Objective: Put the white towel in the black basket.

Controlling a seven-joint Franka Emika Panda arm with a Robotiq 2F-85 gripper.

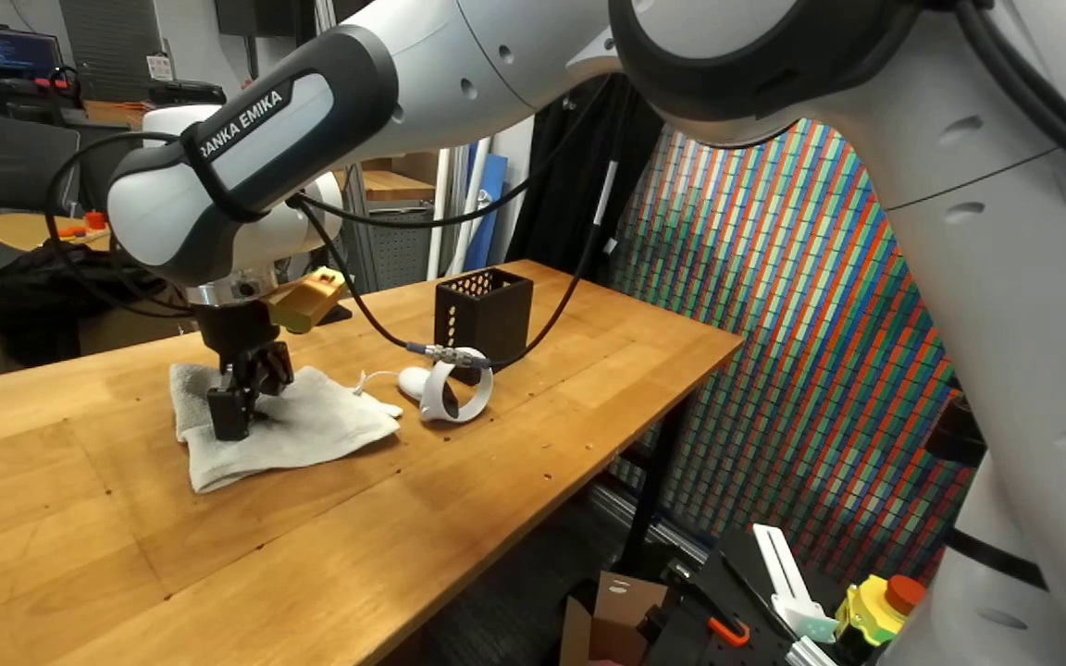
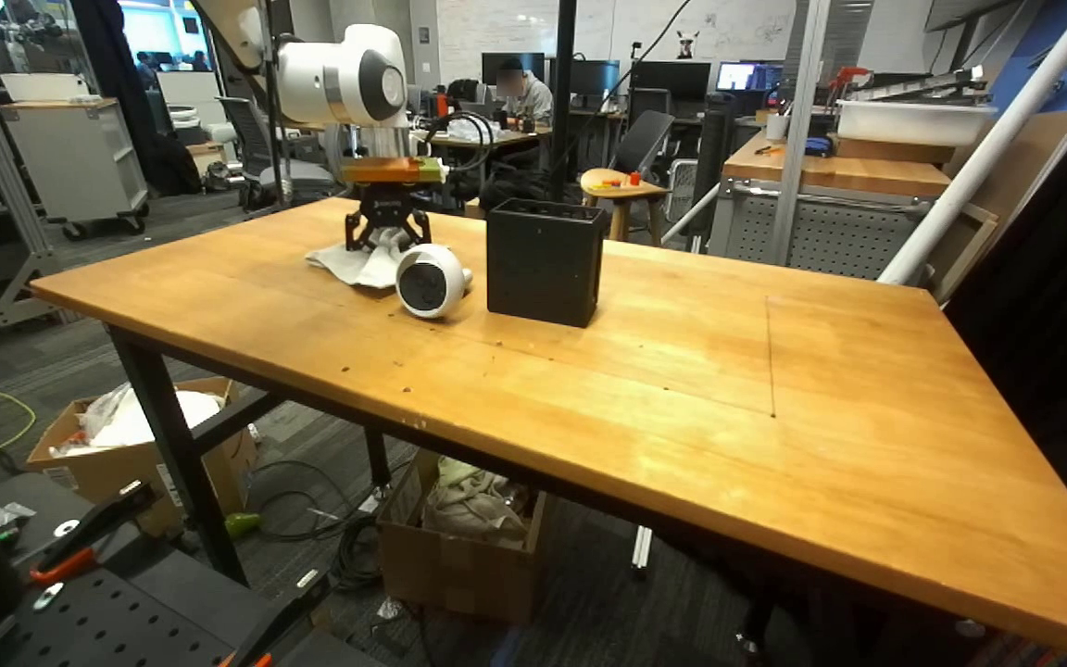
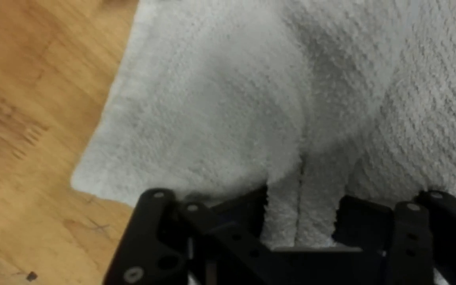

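Your pincer (image 3: 301, 215) is drawn well in on an upright fold of the towel (image 1: 311, 439), cloth filling the gap between its fingers (image 3: 364, 222) in the wrist view; the rest of the towel lies spread on the table (image 2: 682, 417). Because you have only that ridge, expect the loose corners to hang low, and a shallow bite could let the cloth slide out as you lift; how deep it goes, you can't tell from here. The controller (image 2: 430, 283) sits between four and five o'clock of the pincer in an exterior view, near the towel, and its strap (image 1: 378, 375) runs right by the cloth's edge, so a low sideways pull may drag it along. The basket (image 1: 501, 324) stands toward two o'clock of the pincer in an exterior view. Its mouth looks narrow and its walls tall, so if you carry too low, the trailing cloth may catch the rim and shove or tip it; let go off centre and a corner may drape outside. Mind the cable (image 1: 450, 355) too: it sags across the basket in that view, and though you can't tell whether they touch, it could snag as you swing over.
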